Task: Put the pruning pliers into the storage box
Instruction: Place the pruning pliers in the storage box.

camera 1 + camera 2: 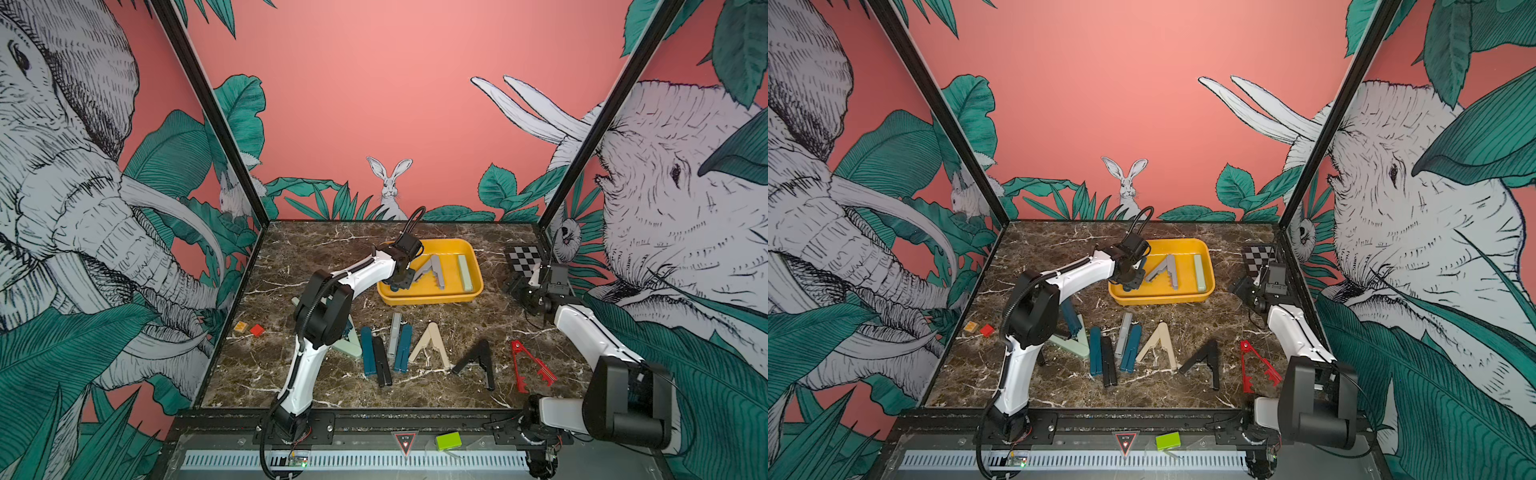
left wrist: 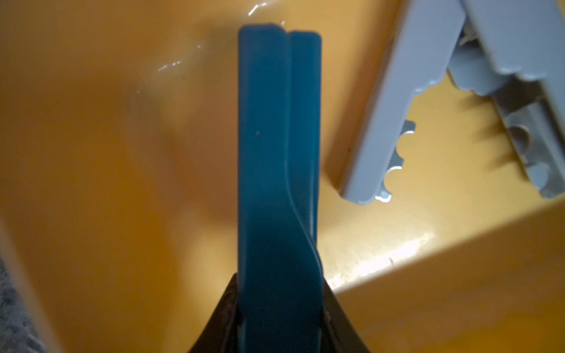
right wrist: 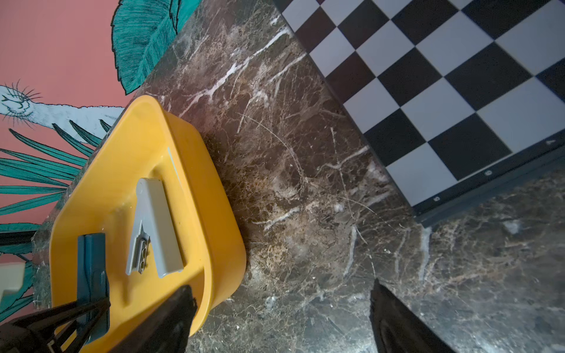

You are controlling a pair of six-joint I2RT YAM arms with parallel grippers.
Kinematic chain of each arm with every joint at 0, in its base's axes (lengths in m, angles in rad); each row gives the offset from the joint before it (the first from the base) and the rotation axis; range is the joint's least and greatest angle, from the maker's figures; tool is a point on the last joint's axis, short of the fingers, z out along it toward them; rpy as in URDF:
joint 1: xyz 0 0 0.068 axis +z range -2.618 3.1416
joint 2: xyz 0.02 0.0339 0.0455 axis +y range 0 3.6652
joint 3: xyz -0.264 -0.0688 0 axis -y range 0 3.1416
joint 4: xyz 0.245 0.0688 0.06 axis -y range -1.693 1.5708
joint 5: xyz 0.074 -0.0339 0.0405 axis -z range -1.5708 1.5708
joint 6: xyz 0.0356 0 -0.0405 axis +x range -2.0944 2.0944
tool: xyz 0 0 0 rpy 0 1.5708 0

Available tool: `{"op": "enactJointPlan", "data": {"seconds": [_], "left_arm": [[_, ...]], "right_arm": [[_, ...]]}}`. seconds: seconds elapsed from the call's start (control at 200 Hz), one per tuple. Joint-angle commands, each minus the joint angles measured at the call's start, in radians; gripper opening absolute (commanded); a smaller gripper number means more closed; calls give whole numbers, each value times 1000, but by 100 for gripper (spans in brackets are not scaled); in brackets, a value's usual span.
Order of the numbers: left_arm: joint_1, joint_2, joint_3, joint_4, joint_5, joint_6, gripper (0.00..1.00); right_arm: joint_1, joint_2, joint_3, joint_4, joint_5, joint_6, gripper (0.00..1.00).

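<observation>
Pruning pliers (image 2: pixel 278 137), dark teal, folded straight: clamped in the left tool (image 1: pixel 402 283), held low inside the storage box (image 1: pixel 428 298) at its left end. Box also contained grey V-shaped pliers (image 1: pixel 432 272) and a mint folded pair (image 1: pixel 465 272). Right tool (image 3: pixel 279 292) stood apart and empty over the tabletop (image 1: pixel 332 249), beside the box.

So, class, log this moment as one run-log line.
left gripper: shut on teal pliers, inside storage box | right gripper: open, empty | lying in box: grey pliers, mint pliers | step: release pending
</observation>
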Motion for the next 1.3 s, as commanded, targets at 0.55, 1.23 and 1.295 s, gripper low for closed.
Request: {"op": "enactJointPlan", "data": {"seconds": [0.55, 1.23, 1.295], "left_arm": [[39, 81, 35, -28, 74, -4, 48], [38, 45, -15, 43, 97, -11, 0], [39, 46, -10, 38, 97, -22, 0]], "right_arm": [[2, 24, 55, -12, 42, 3, 87], [7, 20, 41, -15, 25, 23, 87], [25, 16, 45, -8, 32, 35, 87]]}}
